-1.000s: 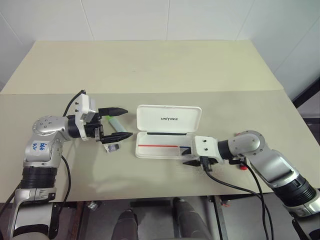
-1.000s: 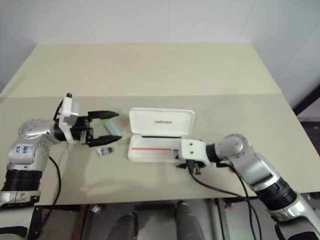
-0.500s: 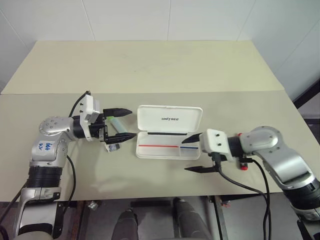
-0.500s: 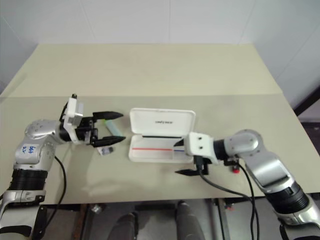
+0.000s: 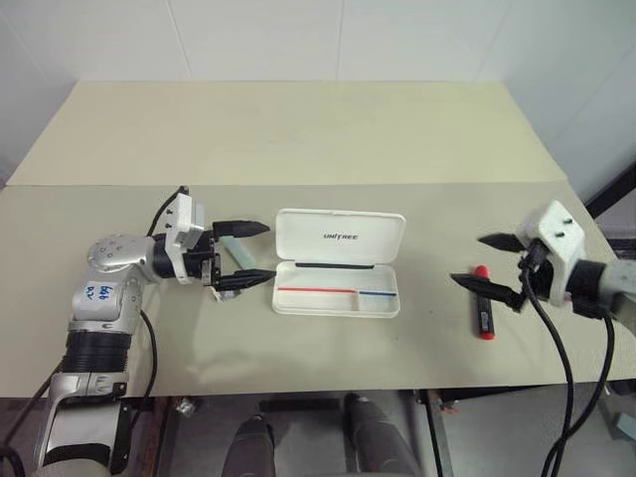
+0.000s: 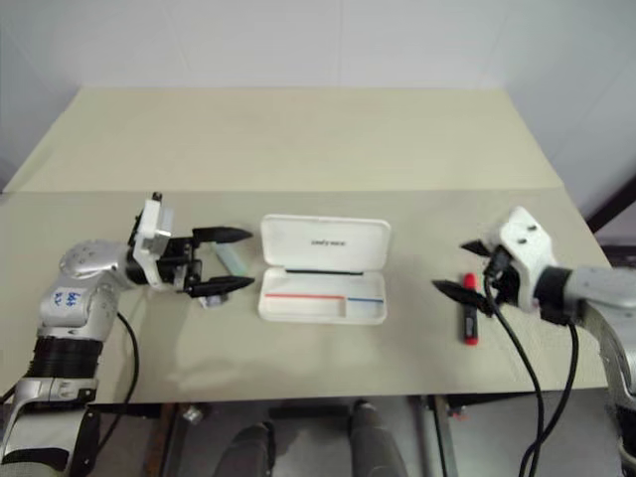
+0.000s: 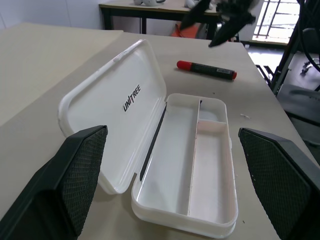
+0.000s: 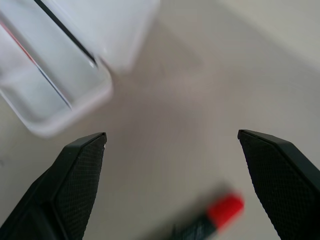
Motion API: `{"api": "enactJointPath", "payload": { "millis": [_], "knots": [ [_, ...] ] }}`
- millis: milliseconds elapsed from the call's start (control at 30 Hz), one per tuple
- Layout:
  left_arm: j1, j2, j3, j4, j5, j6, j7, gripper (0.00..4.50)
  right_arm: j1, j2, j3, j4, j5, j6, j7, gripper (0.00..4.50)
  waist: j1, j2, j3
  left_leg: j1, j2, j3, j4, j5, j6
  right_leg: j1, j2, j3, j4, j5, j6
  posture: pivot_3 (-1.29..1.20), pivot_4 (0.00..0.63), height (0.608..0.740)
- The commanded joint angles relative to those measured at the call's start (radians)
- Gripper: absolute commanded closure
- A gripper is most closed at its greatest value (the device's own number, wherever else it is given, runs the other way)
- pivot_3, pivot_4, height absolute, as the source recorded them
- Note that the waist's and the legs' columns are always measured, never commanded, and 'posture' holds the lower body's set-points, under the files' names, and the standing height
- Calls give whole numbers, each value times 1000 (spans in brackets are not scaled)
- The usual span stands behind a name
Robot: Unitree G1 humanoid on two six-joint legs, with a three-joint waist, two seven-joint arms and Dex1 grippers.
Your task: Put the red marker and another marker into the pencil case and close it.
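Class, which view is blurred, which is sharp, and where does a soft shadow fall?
Right wrist view: smeared, the pencil case and red marker soft-edged. Left wrist view: crisp, lid lettering readable. Left eye view: a faint shadow on the table under the left claw.

A beige two-panel table with a seam across its middle stands against a white tiled wall, a small dark object lies on it, and black cables hang past its front edge.
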Motion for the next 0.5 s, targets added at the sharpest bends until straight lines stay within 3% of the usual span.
{"api": "enactJointPath", "payload": {
  "millis": [33, 500],
  "knots": [
    [-42, -11, -16, 8, 0, -26, -14, 0, 26, 26, -28, 14, -18, 39, -92, 45, -1, 0, 0, 0, 0, 0, 0, 0, 0, 0, 0, 0, 0, 0, 0, 0, 150, 740],
    [-67, -21, -35, 37, 2, -40, -24, 0, 48, 145, 29, 122, -30, 35, -226, 45, -9, 0, 0, 0, 0, 0, 1, 0, 0, 1, 0, 0, -1, 2, -1, 0, 150, 740]
  ]
}}
